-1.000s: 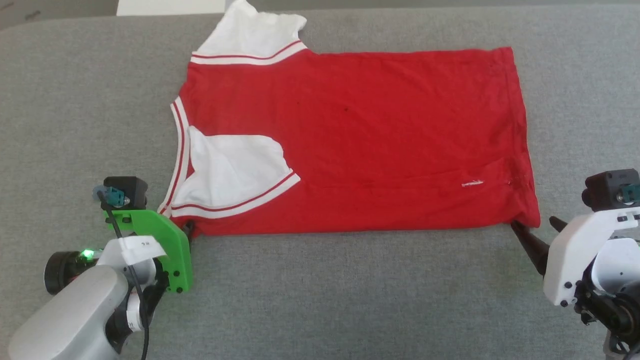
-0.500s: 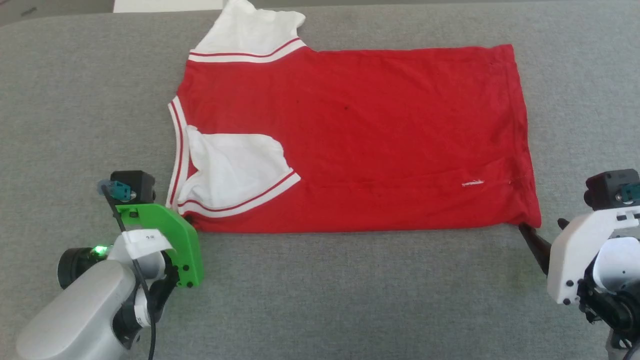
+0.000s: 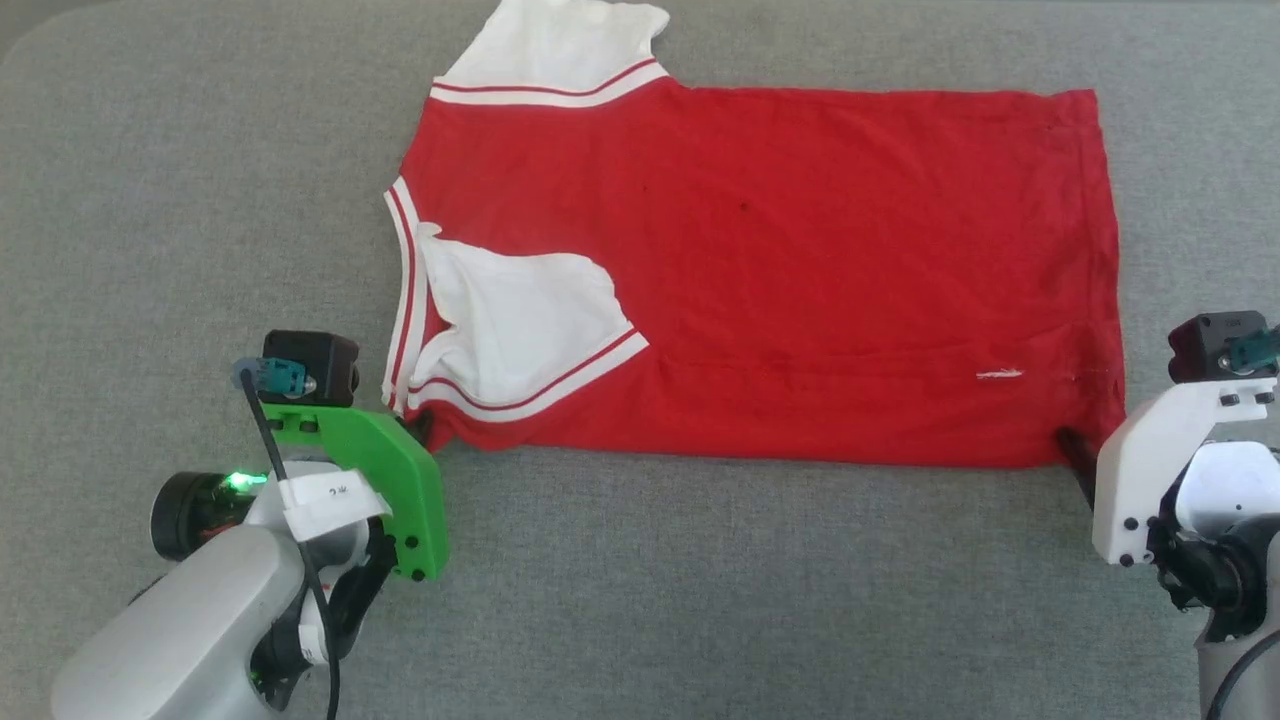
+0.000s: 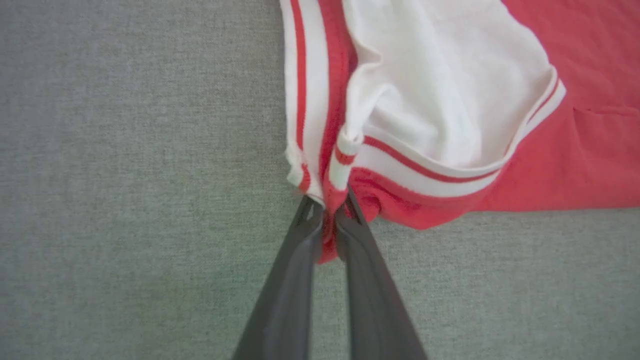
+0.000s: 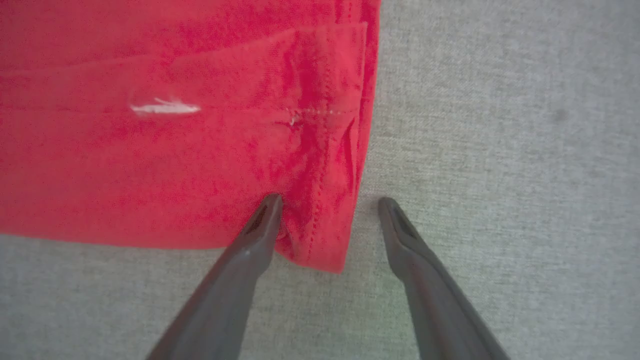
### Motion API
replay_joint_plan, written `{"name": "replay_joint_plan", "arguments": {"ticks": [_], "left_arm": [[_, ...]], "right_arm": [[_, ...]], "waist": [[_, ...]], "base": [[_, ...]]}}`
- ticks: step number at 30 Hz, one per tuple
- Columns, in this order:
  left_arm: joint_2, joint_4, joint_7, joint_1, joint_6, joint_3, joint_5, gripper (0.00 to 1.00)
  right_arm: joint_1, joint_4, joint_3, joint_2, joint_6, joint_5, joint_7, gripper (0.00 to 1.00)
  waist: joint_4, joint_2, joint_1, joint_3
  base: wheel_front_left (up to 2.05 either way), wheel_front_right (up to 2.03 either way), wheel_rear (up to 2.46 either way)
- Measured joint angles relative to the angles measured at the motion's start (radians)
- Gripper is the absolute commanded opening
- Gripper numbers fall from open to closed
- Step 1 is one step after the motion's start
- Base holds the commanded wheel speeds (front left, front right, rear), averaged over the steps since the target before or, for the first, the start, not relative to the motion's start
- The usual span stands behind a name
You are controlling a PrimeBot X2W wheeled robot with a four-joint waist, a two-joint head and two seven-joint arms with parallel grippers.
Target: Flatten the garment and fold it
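The red garment [image 3: 780,270] lies spread on the grey surface with its plain side up, and no print shows. One white sleeve [image 3: 520,320] is folded onto the body; the other [image 3: 560,50] sticks out at the far edge. My left gripper [image 3: 425,432] is at the near left corner, by the striped collar trim. In the left wrist view my left gripper [image 4: 330,220] is shut on a bunch of the garment [image 4: 575,150]. My right gripper [image 5: 330,202] is open, its fingers either side of the hem corner of the garment [image 5: 150,150]. My right gripper [image 3: 1090,450] is partly hidden by its white mount.
The grey fabric surface [image 3: 700,580] runs wide in front of the garment and to both sides. Its rounded far left corner [image 3: 30,60] shows at the top left. A small white mark [image 3: 1000,375] sits on the red cloth near the hem.
The whole picture has shifted right, so the camera moved. My right gripper has come closer to the hem corner. The corner in my left gripper now bulges a little toward it.
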Motion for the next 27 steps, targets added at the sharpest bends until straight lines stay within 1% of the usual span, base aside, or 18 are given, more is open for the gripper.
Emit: {"name": "replay_joint_plan", "arguments": {"ticks": [3,4,5,6,12,15,18,21,27], "left_arm": [[0.0,0.0,0.0,-0.003,0.006,-0.002,0.008,0.0],[-0.001,0.001,0.0,-0.003,0.006,-0.002,0.008,0.0],[-0.001,0.003,0.0,-0.003,0.006,-0.002,0.008,0.0],[-0.001,0.006,0.0,-0.003,0.006,-0.002,0.008,0.0],[0.002,0.03,0.002,-0.002,0.004,-0.004,0.005,0.0],[0.012,0.043,0.002,0.001,-0.007,-0.004,0.004,0.0],[0.025,0.046,0.009,0.008,-0.013,-0.004,0.002,0.0],[0.043,0.041,0.018,0.027,-0.019,-0.006,-0.006,0.0],[0.086,0.005,0.069,0.089,-0.03,-0.031,-0.052,0.0]], "right_arm": [[-0.002,0.002,0.011,0.005,0.0,0.009,0.013,1.0],[-0.003,0.0,0.019,0.003,0.0,0.017,0.026,0.42],[-0.003,-0.004,0.027,-0.005,0.0,0.023,0.035,0.07],[-0.003,-0.009,0.038,-0.016,-0.001,0.031,0.045,0.0],[-0.001,-0.013,0.061,-0.03,0.0,0.064,0.055,0.0],[0.006,-0.01,0.069,-0.052,0.0,0.083,0.058,0.0],[0.02,-0.01,0.083,-0.089,0.0,0.112,0.073,0.0],[0.032,-0.022,0.089,-0.141,0.0,0.15,0.089,0.0],[0.09,-0.066,0.105,-0.203,0.0,0.21,0.126,0.0]], "waist": [[0.004,-0.0001,0.0,0.014],[0.005,0.0,0.0,0.018],[0.005,0.0,0.0,0.02],[0.005,0.0,0.0,0.022],[-0.002,0.0,0.0,0.006],[-0.007,0.0,0.0,-0.016],[-0.011,0.0,0.0,-0.044],[-0.015,0.0,0.0,-0.077],[-0.024,0.0,0.0,-0.139]], "base": [[0.0,0.0,0.0],[0.0,0.0,0.0],[0.0,0.0,0.0],[0.0,0.0,0.0],[0.0,0.0,0.0],[0.0,0.0,0.0],[0.0,0.0,0.0],[0.0,0.0,0.0],[0.0,0.0,0.0]]}}
